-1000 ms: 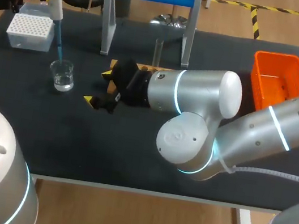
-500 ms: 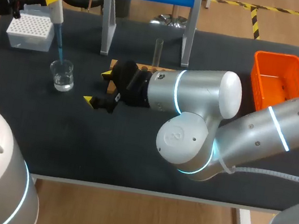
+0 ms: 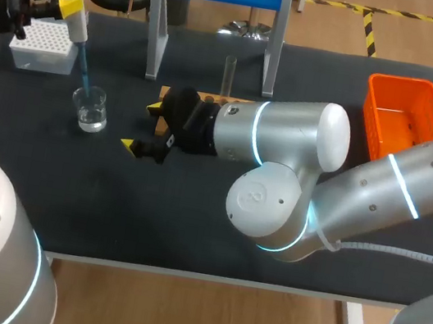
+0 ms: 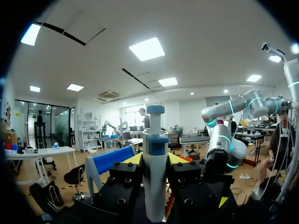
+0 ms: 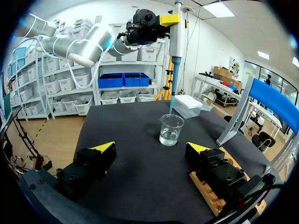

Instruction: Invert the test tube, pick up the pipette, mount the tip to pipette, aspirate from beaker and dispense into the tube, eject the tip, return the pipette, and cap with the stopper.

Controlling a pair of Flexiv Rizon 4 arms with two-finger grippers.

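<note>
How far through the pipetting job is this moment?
Done: the test tube stands upright, the left claw is shut on the pipette, and a blue tip is mounted. In hand: the tip sits at the rim of the beaker, so aspiration looks underway; drawn liquid cannot be seen. Left: dispensing into the tube, ejecting the tip, returning the pipette, capping. The right claw is open and empty.

upright pipette (image 4: 155,168), clamped in left hand (image 4: 155,159); blue bar (image 4: 111,159) beyond
</note>
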